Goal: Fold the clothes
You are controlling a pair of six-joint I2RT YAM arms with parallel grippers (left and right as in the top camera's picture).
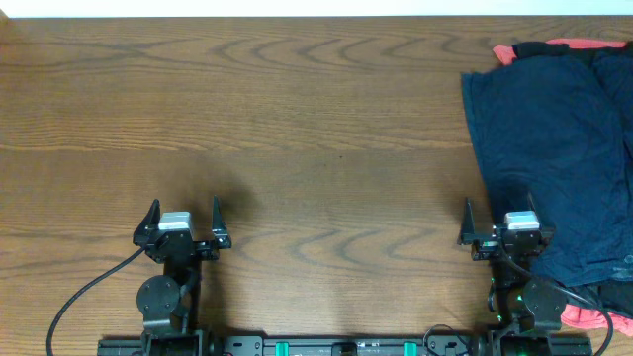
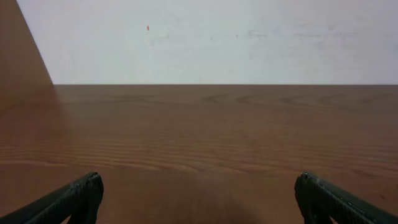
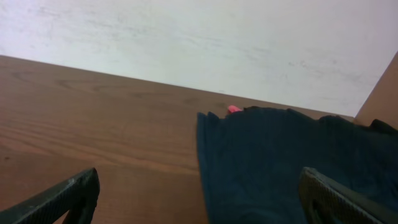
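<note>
**A:** Where do the clothes [image 1: 559, 168] lie?

**B:** In a heap at the right edge of the tabletop [image 1: 297, 119]. A navy garment [image 1: 544, 119] is spread on top. A coral-red piece [image 1: 579, 44] peeks out at the far end and again near the right arm's base, and a black strip [image 1: 534, 47] shows beside it at the far end.

**A:** And the grippers?

**B:** The left gripper [image 1: 184, 207] hangs over bare wood, fingers spread wide, holding nothing. The right gripper [image 1: 499, 205] is spread just as wide and is empty. Its outer finger is above the navy fabric's near edge and its inner finger is over wood.
</note>
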